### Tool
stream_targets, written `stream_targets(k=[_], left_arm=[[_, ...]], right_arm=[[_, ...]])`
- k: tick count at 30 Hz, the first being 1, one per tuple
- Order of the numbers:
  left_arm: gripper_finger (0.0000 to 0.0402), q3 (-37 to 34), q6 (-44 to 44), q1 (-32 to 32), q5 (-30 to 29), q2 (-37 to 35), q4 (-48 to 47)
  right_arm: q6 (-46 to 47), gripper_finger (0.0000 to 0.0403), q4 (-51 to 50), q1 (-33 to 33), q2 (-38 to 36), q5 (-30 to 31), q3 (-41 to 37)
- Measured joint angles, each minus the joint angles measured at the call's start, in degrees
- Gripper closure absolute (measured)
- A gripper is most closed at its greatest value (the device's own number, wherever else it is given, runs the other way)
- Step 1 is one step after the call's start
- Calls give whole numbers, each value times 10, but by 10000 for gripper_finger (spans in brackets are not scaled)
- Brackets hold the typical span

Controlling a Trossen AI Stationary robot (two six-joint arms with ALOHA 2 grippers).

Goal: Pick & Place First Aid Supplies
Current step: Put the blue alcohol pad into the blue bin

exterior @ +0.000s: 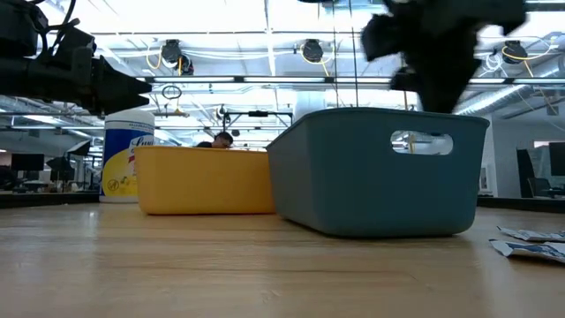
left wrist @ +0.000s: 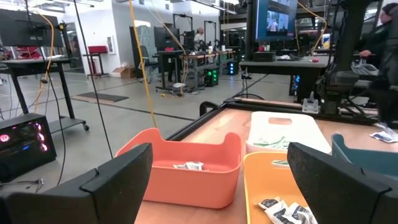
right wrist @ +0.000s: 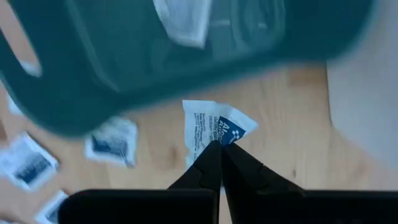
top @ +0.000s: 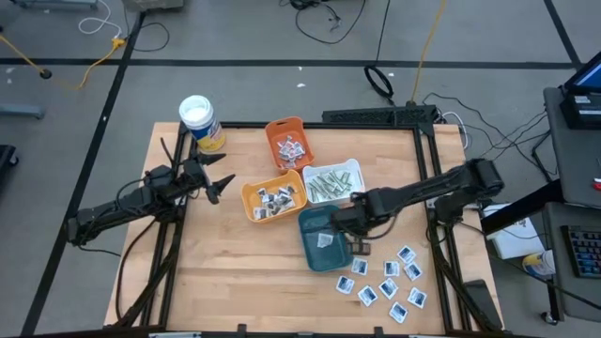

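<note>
My right gripper (right wrist: 219,148) is shut on a white sachet with blue print (right wrist: 211,124). In the high view it hovers at the right rim of the teal tray (top: 310,246). One sachet (top: 326,241) lies flat in that tray. Several more sachets (top: 387,280) lie flat on the table near the front right. My left gripper (left wrist: 217,180) stands open and level at the table's left (top: 214,184), with nothing between its fingers. My right gripper pinches the sachet by one edge (right wrist: 216,138) between its two fingertips. The fingers come from above and point down. The sachet is lifted clear of the table and sticks out past the fingertips, slightly crumpled.
An orange tray (top: 288,141) holds sachets, a white tray (top: 349,169) holds pale strips, and a yellow tray (top: 252,199) holds dark-printed sachets. All three stand behind the teal tray. A white-lidded canister (top: 200,122) stands at the far left. Bare wood lies at the front left.
</note>
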Motion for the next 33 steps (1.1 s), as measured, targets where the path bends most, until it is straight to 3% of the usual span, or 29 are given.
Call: stream_targets(k=[11,27,33], left_arm=[[23,0,0,0,0,0,0],[23,0,0,0,0,0,0],[23,0,0,0,0,0,0]], right_arm=[[-28,403,-1,-13,137,-2,184],[-39,398,37,-8,206,0,182],[-45,349,40,-12,205,-17,182]])
